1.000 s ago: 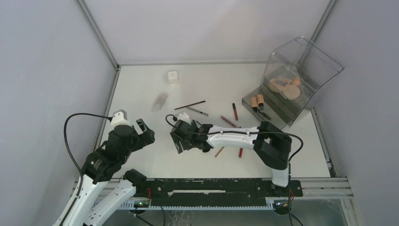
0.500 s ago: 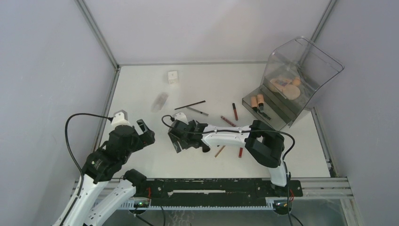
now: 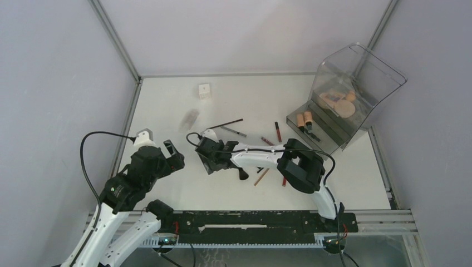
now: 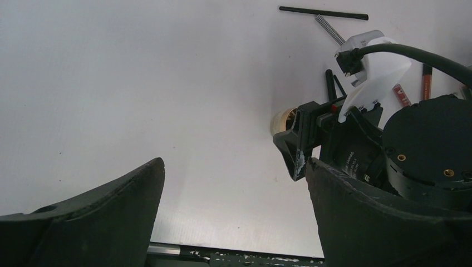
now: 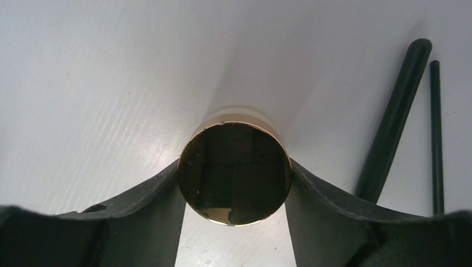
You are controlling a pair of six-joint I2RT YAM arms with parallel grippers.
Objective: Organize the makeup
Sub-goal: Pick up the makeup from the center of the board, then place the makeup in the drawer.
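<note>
My right gripper [image 5: 235, 167] sits low on the table, left of centre [image 3: 210, 157]. Its two fingers press on either side of a round gold-capped bottle [image 5: 234, 172], whose mirror-like cap faces the camera. The same pale bottle [image 4: 282, 119] pokes out ahead of that gripper in the left wrist view. My left gripper [image 4: 234, 164] hangs open over bare table just to the left [image 3: 172, 156], holding nothing. Other makeup lies scattered: a white cube jar [image 3: 204, 91], a pale palette [image 3: 191, 118], black pencils [image 3: 225, 124], red lip tubes [image 3: 277, 131] and a black brush [image 3: 243, 173].
The clear smoky organizer [image 3: 384, 75] stands at the back right, with beige compacts [image 3: 340, 104] inside and tan bottles [image 3: 304, 119] in its open drawer. Two dark sticks [image 5: 392, 122] lie right of the held bottle. Metal frame posts and grey walls border the table.
My right gripper has moved down and slightly away, and its fingers have closed in on the gold-capped bottle. The left arm has hardly moved.
</note>
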